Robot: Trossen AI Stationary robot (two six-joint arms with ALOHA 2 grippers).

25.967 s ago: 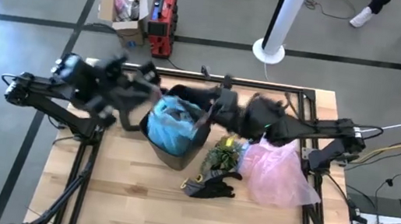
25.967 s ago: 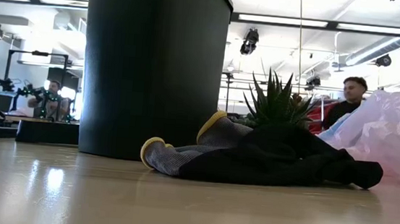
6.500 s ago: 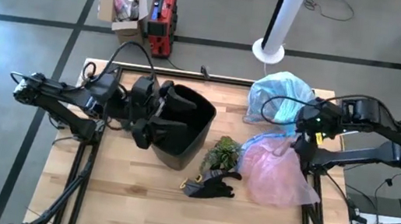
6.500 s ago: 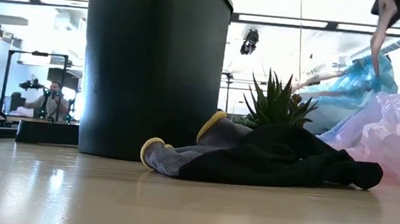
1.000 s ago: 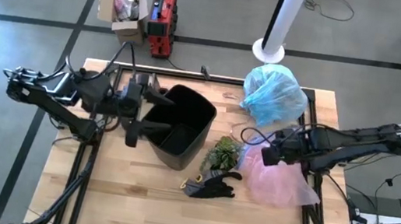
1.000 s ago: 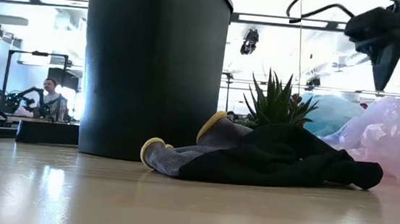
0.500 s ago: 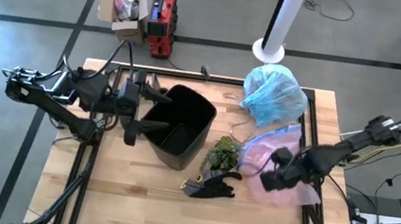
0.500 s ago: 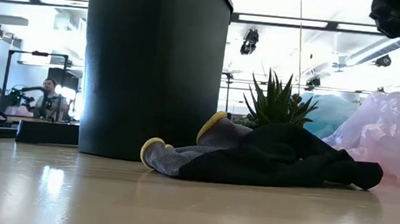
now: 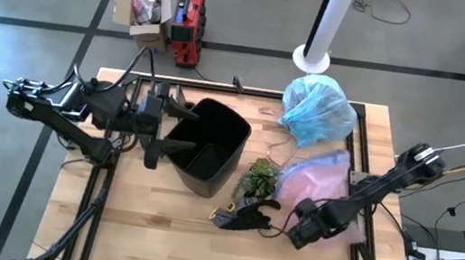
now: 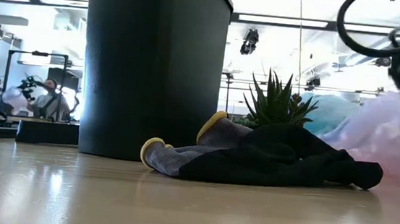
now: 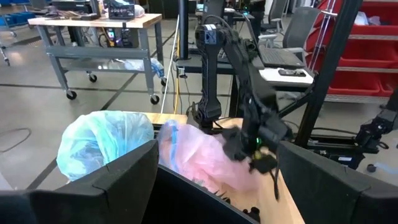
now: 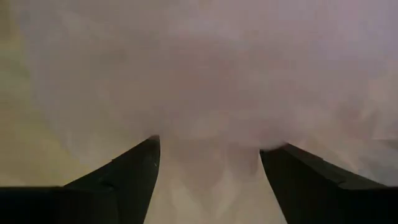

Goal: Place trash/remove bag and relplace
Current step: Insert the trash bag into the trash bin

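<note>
High view: you have the left gripper (image 9: 176,131) at the black bin (image 9: 209,147), its fingers spread apart, both over the bin's rim. The teal-blue bag (image 9: 317,110), knotted and full, lies on the wooden surface (image 9: 155,228) well beyond the right gripper (image 9: 303,230), at the far edge. Your right gripper is low over the near edge of the pink bag (image 9: 320,186), with the glove (image 9: 241,214) just beside its fingers and the green plant tuft (image 9: 258,178) between glove and bin. No loose trash can be made out on the surface.

Low view: the bin (image 10: 153,64) fills the left half. The glove (image 10: 268,160) lies in front of the plant tuft (image 10: 277,98); the teal-blue bag (image 10: 330,112) shows behind it. The pink bag (image 10: 393,140) is blurred at the right edge.

Left wrist view: your left fingers (image 11: 118,177) stand wide apart with the bin's rim showing between them. Beyond them you see the teal-blue bag (image 11: 106,140), the pink bag (image 11: 199,155) and the right arm (image 11: 249,106) bent over it.

Right wrist view: your right fingers (image 12: 124,171) are apart, and the pink bag (image 12: 205,81) fills the field directly ahead of them; whether they touch it cannot be told.
</note>
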